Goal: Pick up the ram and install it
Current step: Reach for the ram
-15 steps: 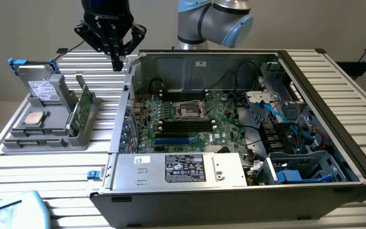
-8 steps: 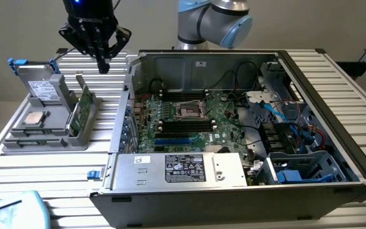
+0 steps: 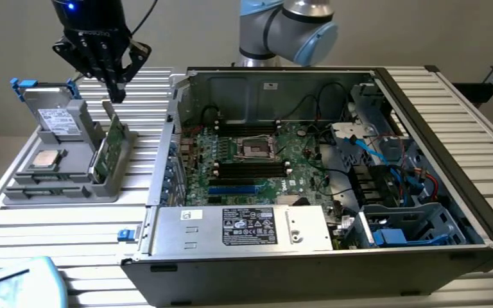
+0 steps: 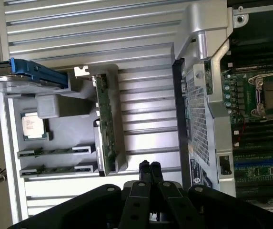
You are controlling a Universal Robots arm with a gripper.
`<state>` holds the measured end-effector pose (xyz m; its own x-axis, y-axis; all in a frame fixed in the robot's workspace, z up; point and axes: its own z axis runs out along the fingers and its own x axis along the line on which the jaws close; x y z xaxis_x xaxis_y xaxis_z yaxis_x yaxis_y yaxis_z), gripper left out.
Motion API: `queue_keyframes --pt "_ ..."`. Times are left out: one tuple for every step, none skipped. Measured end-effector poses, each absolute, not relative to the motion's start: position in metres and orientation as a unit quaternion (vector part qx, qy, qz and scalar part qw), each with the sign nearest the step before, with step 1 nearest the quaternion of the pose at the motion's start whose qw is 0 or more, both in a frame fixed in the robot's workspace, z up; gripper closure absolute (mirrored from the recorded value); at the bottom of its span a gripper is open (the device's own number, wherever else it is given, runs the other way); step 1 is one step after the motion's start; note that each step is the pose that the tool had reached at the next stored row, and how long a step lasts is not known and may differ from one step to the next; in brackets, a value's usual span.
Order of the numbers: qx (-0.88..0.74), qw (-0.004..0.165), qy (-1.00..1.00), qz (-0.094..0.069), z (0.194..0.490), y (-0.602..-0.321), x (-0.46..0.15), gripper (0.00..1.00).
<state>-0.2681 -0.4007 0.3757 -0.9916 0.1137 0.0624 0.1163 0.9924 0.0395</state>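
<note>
Two slim ram sticks (image 4: pixel 55 152) stand edge-up in the slots of a grey holder tray (image 3: pixel 24 192); in the exterior view they are thin dark lines (image 3: pixel 51 179) at the tray's near end. My gripper (image 3: pixel 118 96) hangs above the tray's far end, its fingers pressed together and shut on nothing. In the wrist view the gripper (image 4: pixel 149 167) is over the table slats, just beside the tray and apart from the ram. The open computer case (image 3: pixel 187 212) shows the motherboard's long black memory slots (image 3: pixel 246 168).
The tray also holds a taller green card with a metal bracket (image 4: pixel 105 124), a square silver processor (image 4: pixel 34 126) and a drive with a blue handle (image 3: pixel 54 119). The case wall (image 4: pixel 196 119) rises close beside the tray. A blue object (image 3: pixel 15 282) lies at the front corner.
</note>
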Motion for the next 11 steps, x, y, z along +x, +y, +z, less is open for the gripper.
queue_keyframes --pt "-0.058 0.03 -0.998 -0.022 0.375 -0.401 -0.273 0.89" --pt "-0.058 0.03 -0.998 -0.022 0.374 -0.401 -0.278 0.89" --pt "-0.058 0.03 -0.998 -0.022 0.374 -0.401 -0.282 0.89" --pt "-0.058 0.03 -0.998 -0.022 0.373 -0.401 -0.287 0.89" --pt "-0.058 0.03 -0.998 -0.022 0.373 -0.401 -0.291 0.89" --pt "-0.058 0.03 -0.998 -0.022 0.372 -0.401 -0.296 0.89" --pt "-0.058 0.03 -0.998 -0.022 0.372 -0.402 -0.3 0.89" --pt "-0.058 0.03 -0.998 -0.021 0.371 -0.402 -0.305 0.89" --pt "-0.058 0.03 -0.998 -0.022 0.37 -0.402 -0.309 0.89" --pt "-0.058 0.03 -0.998 -0.022 0.37 -0.402 -0.314 0.89" --pt "-0.058 0.03 -0.998 -0.022 0.369 -0.402 -0.318 0.89"
